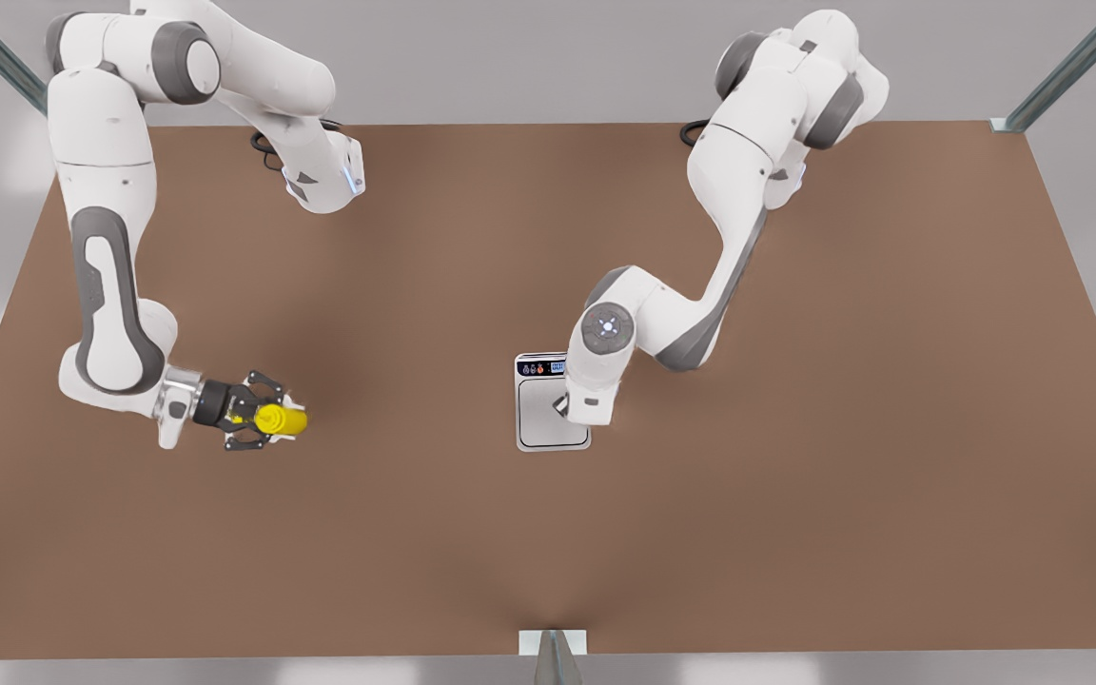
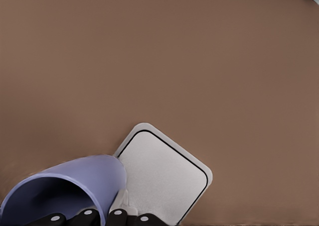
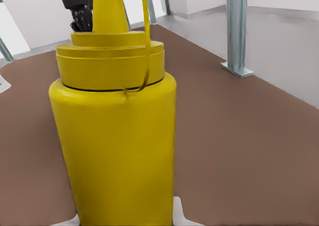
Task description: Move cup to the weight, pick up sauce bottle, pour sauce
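The lavender-blue cup (image 2: pixel 75 186) hangs tilted over one edge of the silver weight (image 2: pixel 164 181), with my left gripper (image 2: pixel 102 217) shut on its rim. In the front view that arm's wrist hides the cup and stands above the weight (image 1: pixel 548 428), just right of the table's middle. At the front view's left, my right gripper (image 1: pixel 267 417) is shut on the upright yellow sauce bottle (image 1: pixel 287 420). The bottle (image 3: pixel 114 146) stands close to the right wrist camera. I cannot tell whether it rests on the table.
The brown table (image 1: pixel 795 476) spreads wide around both arms. Metal frame posts stand at its corners (image 3: pixel 237 32), and a bracket (image 1: pixel 553 644) sits at the middle of the near edge. The left arm's black gripper (image 3: pixel 77 9) shows far behind the bottle.
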Available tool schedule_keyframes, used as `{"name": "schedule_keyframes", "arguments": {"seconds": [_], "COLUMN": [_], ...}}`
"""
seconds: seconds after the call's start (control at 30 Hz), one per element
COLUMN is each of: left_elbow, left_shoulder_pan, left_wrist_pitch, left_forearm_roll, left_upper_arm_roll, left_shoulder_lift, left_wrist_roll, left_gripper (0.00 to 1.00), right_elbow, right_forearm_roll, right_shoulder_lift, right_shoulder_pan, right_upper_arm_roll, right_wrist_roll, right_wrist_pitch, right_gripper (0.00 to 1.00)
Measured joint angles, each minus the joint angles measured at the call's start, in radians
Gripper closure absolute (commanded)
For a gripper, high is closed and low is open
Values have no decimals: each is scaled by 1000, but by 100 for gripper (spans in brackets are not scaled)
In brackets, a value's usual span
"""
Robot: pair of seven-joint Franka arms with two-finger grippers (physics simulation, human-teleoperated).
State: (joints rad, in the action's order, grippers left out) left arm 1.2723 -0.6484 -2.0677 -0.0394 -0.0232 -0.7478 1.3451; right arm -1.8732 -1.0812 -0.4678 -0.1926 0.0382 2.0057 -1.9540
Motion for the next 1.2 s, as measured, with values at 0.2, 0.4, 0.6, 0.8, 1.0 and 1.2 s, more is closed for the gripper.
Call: {"name": "schedule_keyframes", "arguments": {"seconds": [0.2,0.4,0.6,0.8,1.0,1.2], "left_elbow": [-88,-115,-151,-151,-150,22], "left_shoulder_pan": [-84,-83,-83,-81,-63,56], "left_wrist_pitch": [-7,-15,-17,24,85,352], "left_forearm_roll": [-12,-4,-5,-5,-7,-142], "left_upper_arm_roll": [-1,3,7,9,39,447], "left_shoulder_lift": [-93,-112,-137,-102,-38,194], "left_wrist_roll": [89,97,118,113,57,-780], "left_gripper": [79,58,46,45,48,47], "right_elbow": [140,145,146,140,137,145], "right_forearm_roll": [294,624,984,1216,1228,1428], "right_shoulder_lift": [45,100,124,145,158,154], "right_shoulder_pan": [102,274,462,560,572,681], "right_upper_arm_roll": [-1,1,8,5,5,4], "right_wrist_roll": [-359,-688,-1128,-1374,-1375,-1377], "right_wrist_pitch": [-99,-279,-347,-368,-365,-359], "right_gripper": [41,41,41,41,41,41]}}
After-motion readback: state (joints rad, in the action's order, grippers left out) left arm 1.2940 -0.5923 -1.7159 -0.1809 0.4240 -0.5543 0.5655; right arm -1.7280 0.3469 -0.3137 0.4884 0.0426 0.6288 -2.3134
